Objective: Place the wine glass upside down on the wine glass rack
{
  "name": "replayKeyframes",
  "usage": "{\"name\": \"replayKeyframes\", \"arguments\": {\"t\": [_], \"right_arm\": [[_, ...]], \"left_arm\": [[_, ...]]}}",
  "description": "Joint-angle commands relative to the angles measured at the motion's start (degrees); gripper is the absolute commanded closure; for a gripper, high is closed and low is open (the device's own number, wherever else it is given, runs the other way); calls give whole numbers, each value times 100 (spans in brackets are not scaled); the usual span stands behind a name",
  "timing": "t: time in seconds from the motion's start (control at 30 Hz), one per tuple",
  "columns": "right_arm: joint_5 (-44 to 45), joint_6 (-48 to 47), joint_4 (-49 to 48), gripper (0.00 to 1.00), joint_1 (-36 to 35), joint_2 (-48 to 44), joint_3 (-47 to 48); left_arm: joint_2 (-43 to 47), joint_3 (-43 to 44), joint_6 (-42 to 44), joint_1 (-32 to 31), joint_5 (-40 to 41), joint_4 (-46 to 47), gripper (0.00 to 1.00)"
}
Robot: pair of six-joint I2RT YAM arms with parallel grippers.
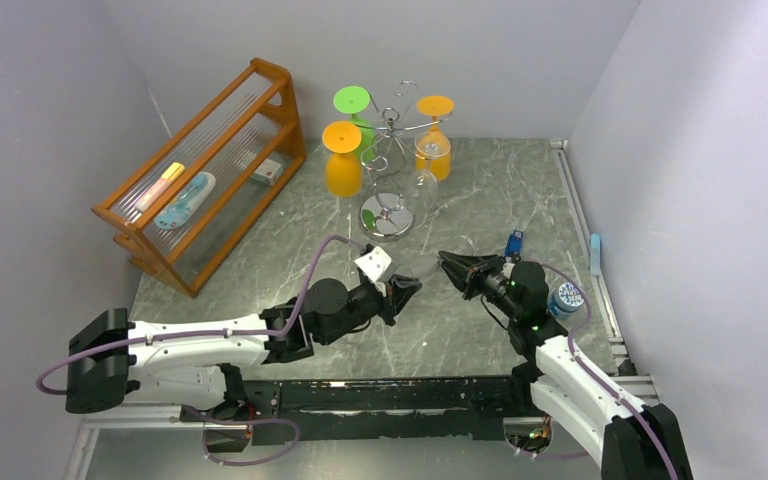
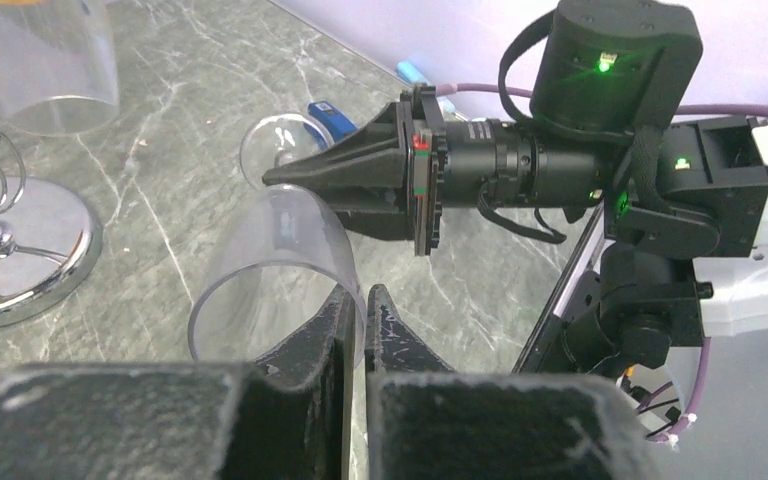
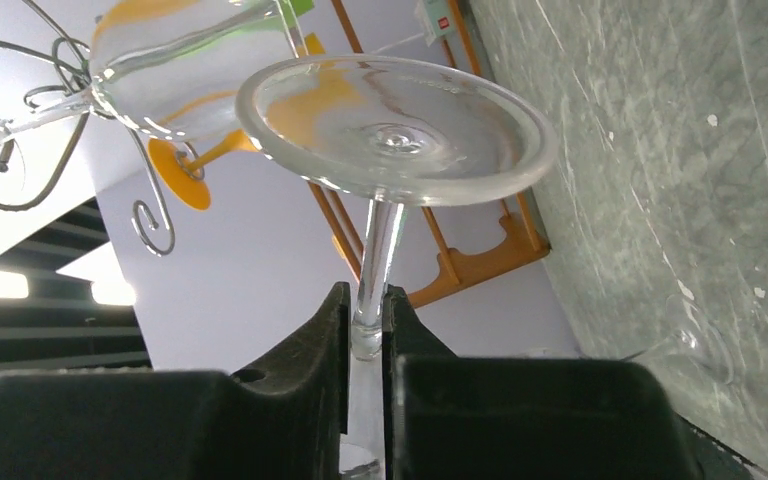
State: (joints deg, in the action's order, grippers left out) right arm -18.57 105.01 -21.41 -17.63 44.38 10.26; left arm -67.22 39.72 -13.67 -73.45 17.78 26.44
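Marble table (image 1: 520, 200), left tool (image 2: 365, 300) pinching wine glass (image 2: 270, 260) rim, right tool (image 3: 365, 300) pinching stem, laden rack (image 1: 385, 215) behind.

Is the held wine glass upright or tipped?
Tipped on its side: wine glass rim pinched by left tool, stem gripped by right tool.

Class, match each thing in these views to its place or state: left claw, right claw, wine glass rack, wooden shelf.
Column one:
1. left claw
2. right claw
3. wine glass rack
4. wooden shelf

Column two:
A. at the far left
B. pinching the stem of the wine glass
C. pinching the glass's rim
D. hung with coloured glasses

Pairs: 1-C, 2-B, 3-D, 4-A
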Motion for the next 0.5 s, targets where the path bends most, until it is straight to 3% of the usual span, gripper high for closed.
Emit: {"name": "replayKeyframes", "arguments": {"t": [0.0, 0.1, 0.17, 0.23, 0.3, 0.47], "right_arm": [[-119, -35, -236, 98, -33, 68, 144], [-41, -128, -278, 100, -28, 82, 136], [16, -301, -276, 100, -25, 79, 169], [108, -568, -259, 100, -27, 53, 232], [265, -919, -123, 100, -25, -19, 338], [604, -1736, 24, 100, -17, -165, 524]], "left_arm": [[-40, -70, -93, -64, -220, 339, 92], [-64, -1, -296, -64, -274, 87, 82], [-9, -40, -504, -64, -223, 18, 70], [87, -121, -665, -64, -150, -8, 49], [175, -85, -748, -64, -111, -244, 37], [349, 352, -778, -60, 17, -1438, 19]]}}
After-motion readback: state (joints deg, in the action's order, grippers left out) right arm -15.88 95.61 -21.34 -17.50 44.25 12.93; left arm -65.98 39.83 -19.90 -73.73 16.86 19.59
